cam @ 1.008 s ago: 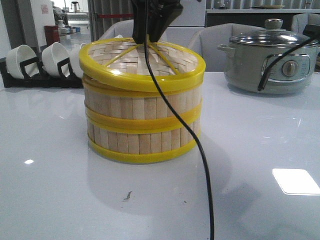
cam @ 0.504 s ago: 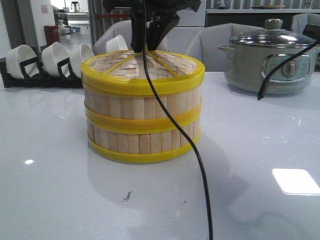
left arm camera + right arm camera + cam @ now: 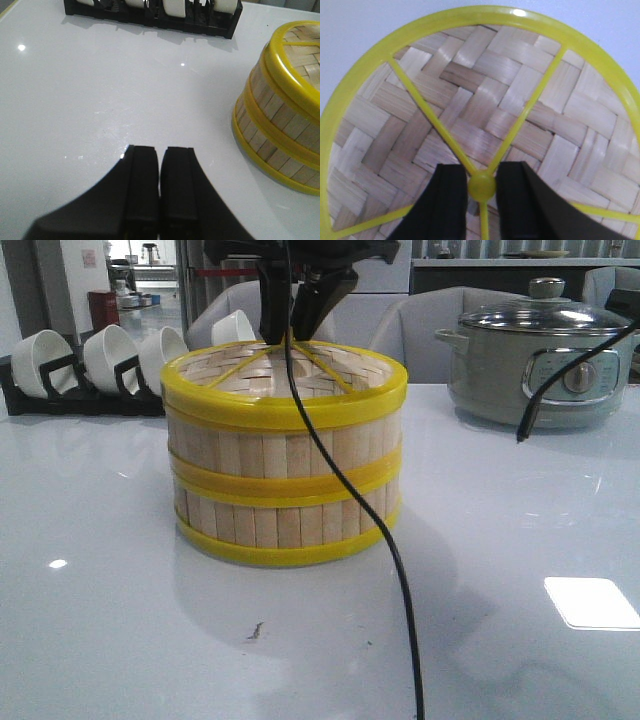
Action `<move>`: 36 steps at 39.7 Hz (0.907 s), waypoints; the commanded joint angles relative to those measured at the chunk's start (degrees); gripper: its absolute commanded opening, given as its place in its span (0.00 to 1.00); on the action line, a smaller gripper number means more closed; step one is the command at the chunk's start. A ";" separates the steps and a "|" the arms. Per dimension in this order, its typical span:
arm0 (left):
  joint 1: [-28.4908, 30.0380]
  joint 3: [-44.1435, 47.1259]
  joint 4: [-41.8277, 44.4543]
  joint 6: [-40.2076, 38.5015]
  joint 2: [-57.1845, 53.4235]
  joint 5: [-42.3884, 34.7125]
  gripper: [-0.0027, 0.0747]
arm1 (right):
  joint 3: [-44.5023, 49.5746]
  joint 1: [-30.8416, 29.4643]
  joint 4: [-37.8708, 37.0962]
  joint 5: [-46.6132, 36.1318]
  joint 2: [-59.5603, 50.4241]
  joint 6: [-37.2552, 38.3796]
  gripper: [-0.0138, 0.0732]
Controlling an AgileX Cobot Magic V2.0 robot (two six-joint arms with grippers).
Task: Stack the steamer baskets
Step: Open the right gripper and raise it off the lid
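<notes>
Two steamer baskets are stacked mid-table, the upper basket [image 3: 285, 448] on the lower basket [image 3: 285, 522]. A flat woven lid [image 3: 290, 390] with a yellow rim lies level on top. My right gripper [image 3: 295, 328] comes down from above, and its jaws are opening around the lid's yellow knob [image 3: 482, 186] at the middle of the lid [image 3: 485, 100]; the right gripper [image 3: 482, 172] hides part of the spokes. My left gripper [image 3: 160, 150] is shut and empty over bare table, apart from the stack [image 3: 280, 115].
A black rack of white bowls [image 3: 80, 365] stands at the back left and also shows in the left wrist view [image 3: 150, 15]. An electric pot [image 3: 545, 360] stands at the back right. A black cable [image 3: 400, 570] hangs in front of the stack.
Earlier the lid was tilted and lifted above the upper basket. It has come down and now lies flat on it. The left gripper has not moved.
</notes>
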 commanded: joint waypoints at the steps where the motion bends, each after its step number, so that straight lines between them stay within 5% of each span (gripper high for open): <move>1: 0.02 -1.63 -0.24 -0.36 -0.31 -4.92 0.14 | -2.01 -0.02 -0.41 -4.13 -3.42 -0.28 0.68; 24: 0.02 -1.63 -0.24 -0.36 -0.31 -4.92 0.14 | -1.47 -5.53 -1.98 -8.79 -12.06 -0.28 0.69; 36: 0.02 -1.63 -0.24 -0.36 -0.31 -4.92 0.14 | 17.58 -18.33 -1.98 -21.38 -27.83 -0.28 0.69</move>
